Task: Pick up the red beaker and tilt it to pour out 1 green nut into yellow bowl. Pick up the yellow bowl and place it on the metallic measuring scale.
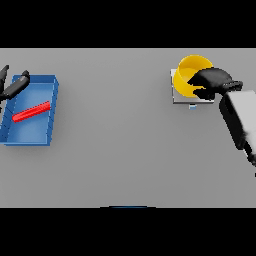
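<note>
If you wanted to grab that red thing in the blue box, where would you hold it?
Probably around its middle, coming straight down from above. The red beaker lies flat and slanted inside the blue box, so the walls block a sideways reach. The left hand is right beside it; the right hand is on the yellow bowl.

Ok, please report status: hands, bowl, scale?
Right hand curled on yellow bowl, bowl over scale. Left hand open above blue tray; red beaker lying inside. Nothing blocking.
</note>
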